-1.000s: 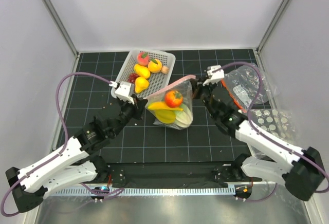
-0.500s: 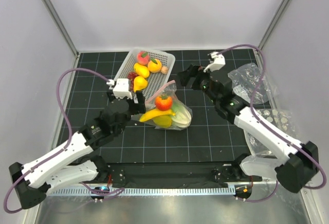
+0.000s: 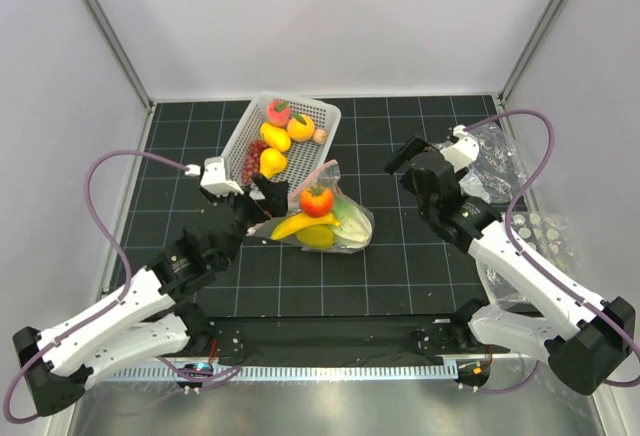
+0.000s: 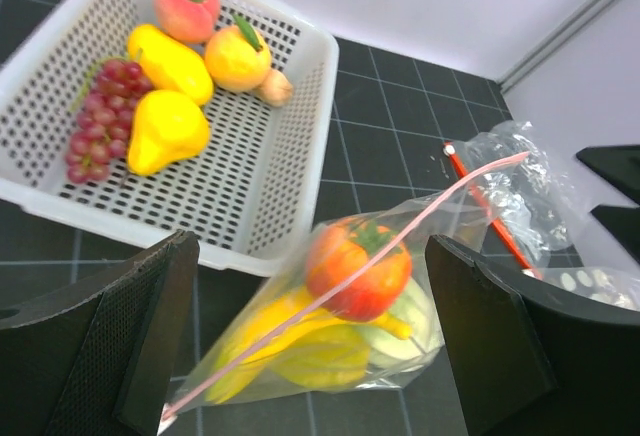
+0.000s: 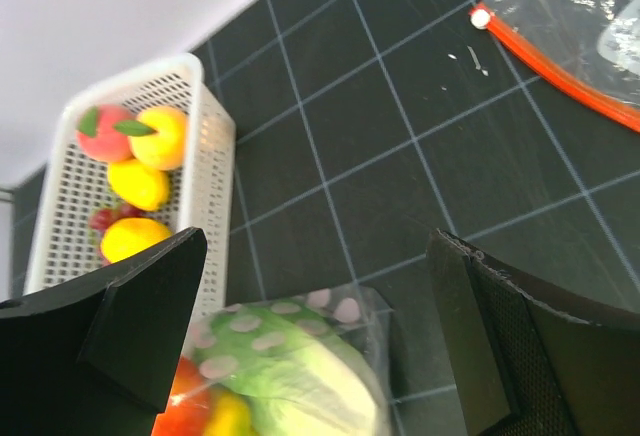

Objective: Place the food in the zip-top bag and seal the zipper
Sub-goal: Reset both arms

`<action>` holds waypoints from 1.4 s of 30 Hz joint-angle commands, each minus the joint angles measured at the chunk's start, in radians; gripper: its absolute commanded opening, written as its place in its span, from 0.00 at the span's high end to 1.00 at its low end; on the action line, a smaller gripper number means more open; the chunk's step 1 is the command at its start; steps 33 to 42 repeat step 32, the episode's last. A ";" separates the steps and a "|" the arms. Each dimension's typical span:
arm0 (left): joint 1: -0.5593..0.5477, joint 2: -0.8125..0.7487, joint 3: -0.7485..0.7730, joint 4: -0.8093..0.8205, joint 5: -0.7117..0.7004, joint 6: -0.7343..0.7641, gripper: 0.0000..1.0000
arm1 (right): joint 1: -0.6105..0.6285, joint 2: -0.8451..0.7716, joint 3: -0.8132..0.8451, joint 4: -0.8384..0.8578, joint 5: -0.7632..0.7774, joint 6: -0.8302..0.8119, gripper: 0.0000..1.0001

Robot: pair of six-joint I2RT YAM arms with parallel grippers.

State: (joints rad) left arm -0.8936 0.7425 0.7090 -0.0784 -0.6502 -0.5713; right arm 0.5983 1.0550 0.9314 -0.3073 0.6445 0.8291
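Note:
The zip-top bag [image 3: 335, 228] lies on the black mat, free of both grippers. Through its dotted plastic [image 5: 300, 346] I see an orange-red round fruit [image 4: 358, 268], a banana [image 3: 292, 227] and green cabbage [image 5: 300, 386]. The zipper [image 4: 400, 246] shows as one thin pink line slanting across the bag's upper edge. My left gripper [image 3: 262, 199] hangs open just left of the bag, jaws wide apart. The right gripper [image 3: 408, 168] is open too, raised and apart at the bag's right. More food sits in the white basket [image 3: 331, 116]: peach [image 4: 185, 6], yellow pieces [image 4: 165, 131], dark grapes [image 4: 95, 131].
An undotted clear bag with an orange-red strip [image 5: 560, 66] lies at the back right [image 3: 490, 161]. More dotted clear plastic [image 3: 532, 231] rests at the right edge under the right arm. White walls close in the mat on three sides.
Both grippers went from shut to open and let go of the bag's top corners. The bag sank onto the mat. Both arms drew back, the right one to the right.

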 commanded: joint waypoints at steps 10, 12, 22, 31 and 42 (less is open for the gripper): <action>-0.002 -0.061 0.195 -0.265 -0.253 0.022 0.00 | 0.000 -0.171 -0.115 0.116 0.016 -0.182 0.00; -0.002 -0.133 0.069 -0.125 -0.198 0.024 0.00 | 0.001 -0.200 -0.121 0.103 0.059 -0.168 0.01; -0.002 -0.224 -0.191 0.048 -0.310 0.131 0.00 | 0.000 -0.347 -0.173 0.102 0.147 -0.134 0.01; -0.002 -0.373 -0.322 0.178 -0.258 0.143 0.00 | 0.000 -0.348 -0.194 0.142 0.124 -0.139 0.01; -0.001 -0.373 -0.315 0.171 -0.262 0.143 0.00 | 0.000 -0.348 -0.197 0.149 0.100 -0.157 0.01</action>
